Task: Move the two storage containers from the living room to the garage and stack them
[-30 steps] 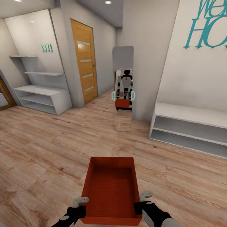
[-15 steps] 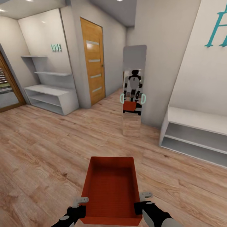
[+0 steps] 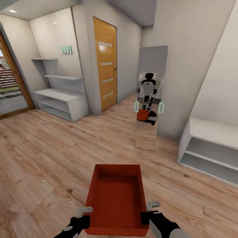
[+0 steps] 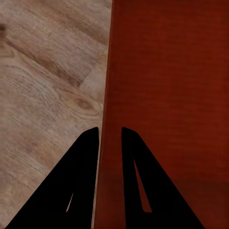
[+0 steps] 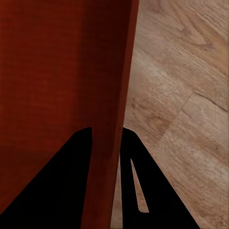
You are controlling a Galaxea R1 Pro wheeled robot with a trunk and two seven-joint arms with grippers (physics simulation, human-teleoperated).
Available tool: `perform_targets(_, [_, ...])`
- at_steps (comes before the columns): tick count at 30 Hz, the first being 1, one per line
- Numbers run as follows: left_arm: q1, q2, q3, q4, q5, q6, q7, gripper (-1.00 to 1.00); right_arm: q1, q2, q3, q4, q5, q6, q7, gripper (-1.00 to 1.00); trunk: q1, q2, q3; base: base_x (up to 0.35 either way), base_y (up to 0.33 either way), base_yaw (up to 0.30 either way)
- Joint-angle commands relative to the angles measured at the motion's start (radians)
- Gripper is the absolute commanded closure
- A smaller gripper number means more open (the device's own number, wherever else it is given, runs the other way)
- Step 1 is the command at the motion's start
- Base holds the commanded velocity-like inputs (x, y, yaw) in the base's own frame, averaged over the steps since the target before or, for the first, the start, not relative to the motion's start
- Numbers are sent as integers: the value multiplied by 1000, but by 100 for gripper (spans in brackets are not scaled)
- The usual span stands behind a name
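Note:
A red-orange storage container [image 3: 116,198] hangs in front of me above light wood planks, held by both arms. My left gripper [image 3: 86,215] is shut on the container's left wall [image 4: 107,95], one finger on each side. On the opposite wall [image 5: 125,71] my right gripper [image 3: 148,211] is clamped the same way. The bin [image 4: 171,86] is open-topped and holds nothing. The second container is out of view. An orange wooden door [image 3: 106,77] with four frosted strips stands shut ahead to the left.
A tall mirror [image 3: 150,99] leans on the wall ahead and reflects me carrying the bin. White low shelves [image 3: 61,102] stand at the left beside a glass door [image 3: 10,86]. Another white shelf unit [image 3: 211,148] lines the right wall. Wood floor [image 3: 49,158] lies open between them.
The whole view has swung to the left: door, mirror and shelves slid right in the picture, and the glass door came into view. The container and both grippers hold the same pose.

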Motion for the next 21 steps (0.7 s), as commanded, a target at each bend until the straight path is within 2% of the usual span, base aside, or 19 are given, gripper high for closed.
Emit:
perform_targets(1, [-1, 1, -2, 1, 7, -4, 8, 100, 0, -10, 2, -3, 19, 9, -10, 100, 1, 0, -1, 343, 0, 235])
perform_targets(14, [-1, 1, -2, 1, 7, -4, 8, 100, 0, -10, 2, -3, 19, 9, -10, 100, 1, 0, 0, 343, 0, 191])
perform_targets(21, [-1, 1, -2, 1, 7, -4, 8, 100, 0, -10, 1, -2, 19, 9, -10, 100, 1, 0, 4, 343, 0, 83])
